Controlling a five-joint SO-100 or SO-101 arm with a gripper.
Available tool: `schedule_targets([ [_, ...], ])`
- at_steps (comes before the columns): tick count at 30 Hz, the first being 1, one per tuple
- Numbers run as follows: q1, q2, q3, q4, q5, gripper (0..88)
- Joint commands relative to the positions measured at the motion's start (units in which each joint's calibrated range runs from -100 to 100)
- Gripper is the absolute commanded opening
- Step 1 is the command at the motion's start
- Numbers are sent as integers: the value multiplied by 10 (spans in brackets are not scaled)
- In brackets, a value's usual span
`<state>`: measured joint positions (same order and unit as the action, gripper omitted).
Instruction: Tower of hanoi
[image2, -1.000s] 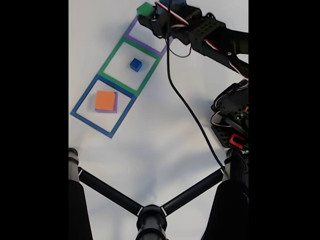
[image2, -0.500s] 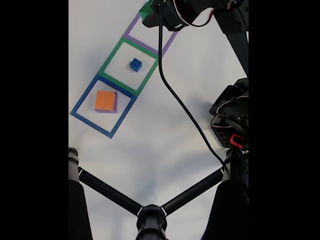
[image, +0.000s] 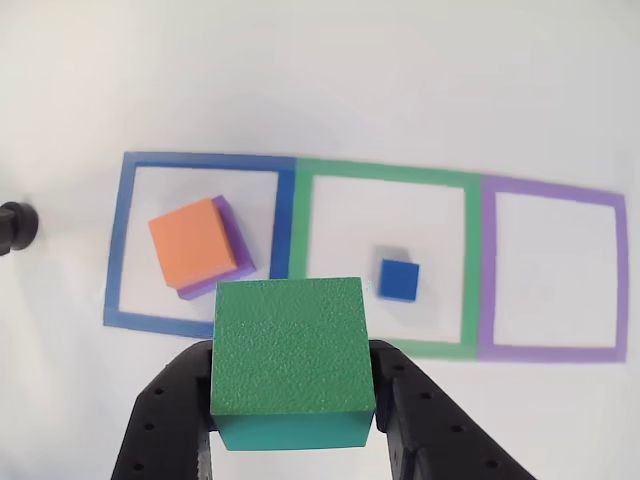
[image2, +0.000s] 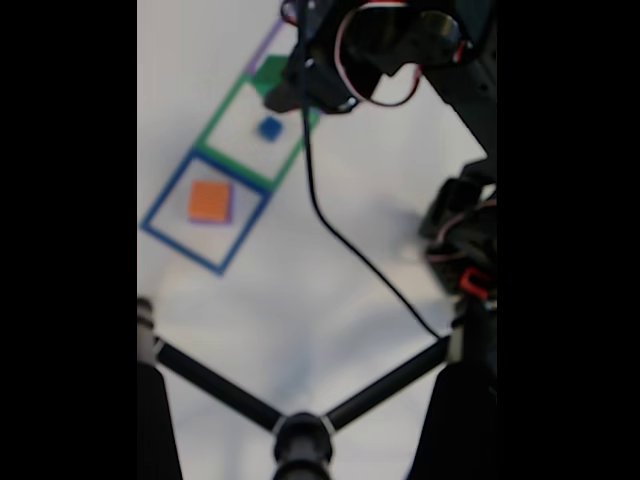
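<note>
You're pinching the green block (image: 290, 350) tight in the gripper (image: 292, 400), hanging above the frames (image: 390, 180).

In the other view, the purple frame (image: 553, 270) encloses bare tabletop (image: 320, 70), and the far edge strip is free. The blue cube (image: 398, 280) stands inside the green frame (image: 388, 262). The orange block (image: 194, 241), stacked on the purple block (image: 228, 262), occupies the blue frame (image: 200, 245).

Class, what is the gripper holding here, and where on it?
The gripper holds the green block, its fingers pressing two opposite side faces, lifted above the frames.
</note>
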<state>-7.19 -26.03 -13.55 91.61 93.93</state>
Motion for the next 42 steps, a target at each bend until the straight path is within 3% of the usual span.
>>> schedule_targets([
  [1,-46,-69,153,-145,29,68],
  [3,-63,-108,268,-242,59,68],
  [10,-113,-152,544,-517,61,69],
  [15,-127,-123,727,-786,61,70],
  [30,-147,46,811,-1087,61,71],
  [42,-150,106,818,-1154,61,71],
])
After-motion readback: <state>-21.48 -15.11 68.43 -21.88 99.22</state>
